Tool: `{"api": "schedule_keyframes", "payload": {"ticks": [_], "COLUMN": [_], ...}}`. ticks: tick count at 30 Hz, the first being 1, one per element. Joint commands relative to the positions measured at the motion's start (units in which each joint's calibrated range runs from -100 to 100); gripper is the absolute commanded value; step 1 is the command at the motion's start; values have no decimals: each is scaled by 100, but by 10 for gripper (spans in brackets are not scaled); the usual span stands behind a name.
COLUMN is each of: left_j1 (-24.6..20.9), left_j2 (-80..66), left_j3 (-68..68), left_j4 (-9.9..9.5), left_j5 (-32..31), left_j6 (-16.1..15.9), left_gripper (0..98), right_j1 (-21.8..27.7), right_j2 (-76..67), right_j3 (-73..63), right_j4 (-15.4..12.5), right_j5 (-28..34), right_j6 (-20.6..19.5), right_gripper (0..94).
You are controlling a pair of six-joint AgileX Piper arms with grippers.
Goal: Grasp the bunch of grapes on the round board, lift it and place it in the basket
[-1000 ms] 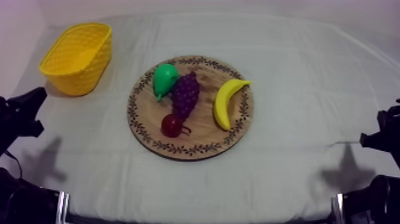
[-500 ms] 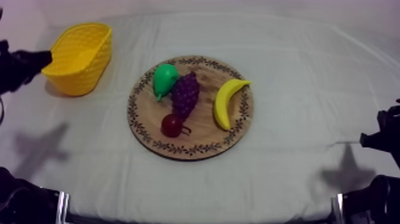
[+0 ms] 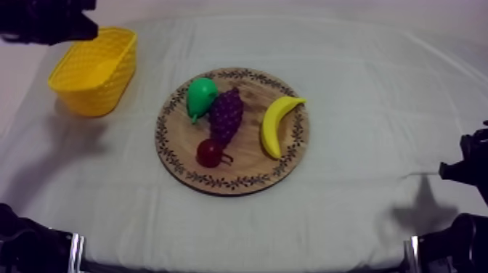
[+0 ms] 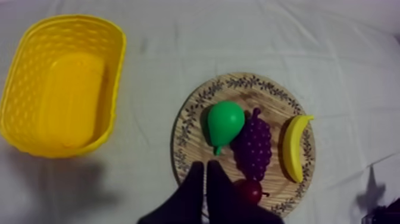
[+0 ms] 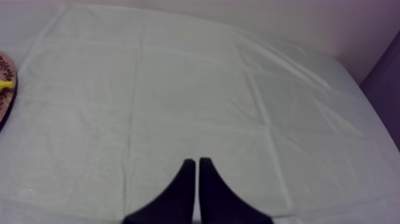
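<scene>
The purple bunch of grapes (image 3: 226,114) lies in the middle of the round wooden board (image 3: 289,160), between a green pear (image 3: 200,95) and a banana (image 3: 277,123). The yellow basket (image 3: 94,69) stands at the far left, with nothing in it. My left gripper (image 3: 88,27) hangs high by the basket's far end. In the left wrist view its fingers lie together as a narrow wedge (image 4: 205,170) over the board's near rim, apart from the grapes (image 4: 254,146). My right gripper (image 5: 195,162) is shut on nothing over bare cloth, low at the right edge (image 3: 465,167).
A small red fruit (image 3: 210,152) sits on the board just in front of the grapes, close to their lower end. The pear (image 4: 225,122) touches the grapes' left side. Bare cloth lies between the basket (image 4: 59,83) and the board (image 4: 184,131).
My left arm has risen from the lower left edge to the upper left, beside the basket's far end. The fruit, board, basket and right arm have not moved.
</scene>
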Motion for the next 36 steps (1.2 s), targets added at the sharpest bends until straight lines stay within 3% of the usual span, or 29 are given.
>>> {"api": "schedule_keyframes", "payload": {"ticks": [1, 6, 14, 24, 27, 36], "left_j1": [213, 699, 1273, 1521, 1524, 1592], "left_j2": [775, 1603, 2790, 3618, 3723, 3976], "left_j3": [-858, -1589, -2303, -2989, -3088, -3407], "left_j4": [-89, -252, -328, -373, -412, -513], "left_j5": [494, 851, 955, 1186, 1219, 1219], "left_j6": [202, 581, 892, 1134, 1184, 1171], "left_gripper": [0, 0, 0, 24, 117, 607], "right_j1": [-3, -3, -3, -3, -3, -3], "right_j2": [-2, -2, -2, -2, -2, -2], "right_j3": [-5, -5, -5, -5, -5, -5], "right_j4": [-1, -1, -1, -1, -1, -1], "right_j5": [3, 3, 3, 3, 3, 3], "right_j6": [1, 0, 0, 0, 0, 0], "right_gripper": [3, 3, 3, 3, 3, 3]}}
